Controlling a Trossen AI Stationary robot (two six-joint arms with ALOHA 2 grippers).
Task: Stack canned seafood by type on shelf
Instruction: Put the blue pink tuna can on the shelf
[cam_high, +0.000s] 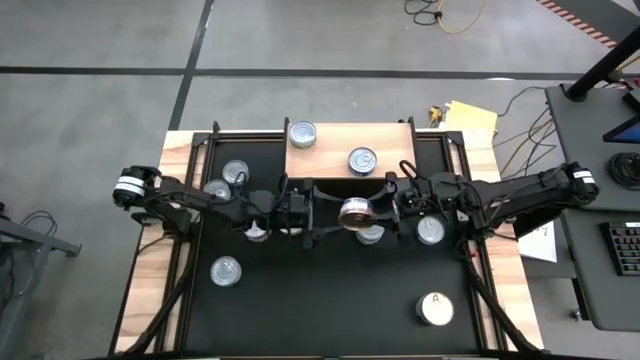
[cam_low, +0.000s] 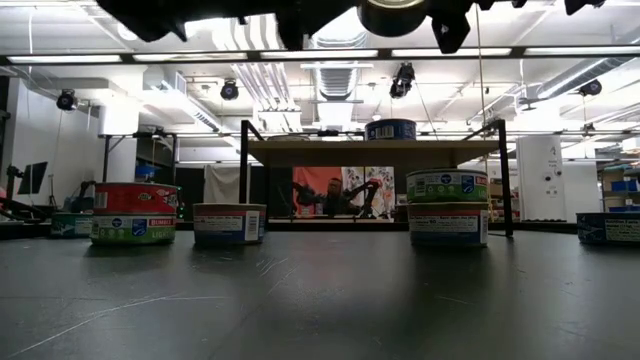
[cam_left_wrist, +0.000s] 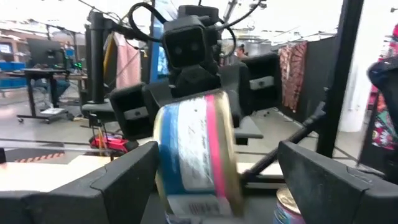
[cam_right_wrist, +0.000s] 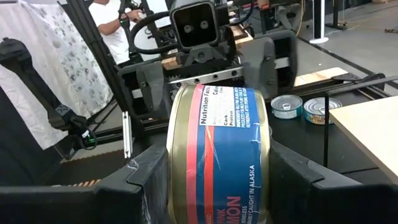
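Observation:
A gold-rimmed can with a blue, white and red label (cam_high: 355, 212) hangs in the air over the middle of the table, in front of the wooden shelf (cam_high: 330, 160). My right gripper (cam_high: 380, 208) comes from the right and is shut on this can (cam_right_wrist: 217, 155). My left gripper (cam_high: 325, 210) faces it from the left, open, with its fingers (cam_left_wrist: 124, 180) wide on either side of the can (cam_left_wrist: 196, 155). Two silver-topped cans (cam_high: 302, 133) (cam_high: 362, 160) stand on the shelf. My right gripper pinches the labelled can between its two fingers (cam_right_wrist: 140, 180), one on each flat end beside the gold rim (cam_right_wrist: 173, 155). The printed side wall faces the wrist camera. The can is lifted clear of the table, level with both grippers (cam_low: 395, 15).
Several silver-topped cans stand on the black tabletop (cam_high: 330, 320): two near the left (cam_high: 237, 172), one in front left (cam_high: 227, 270), a few under the arms (cam_high: 430, 230). The white-topped "A" can (cam_high: 435, 308) sits front right. A two-can stack (cam_low: 447, 208) stands by the shelf.

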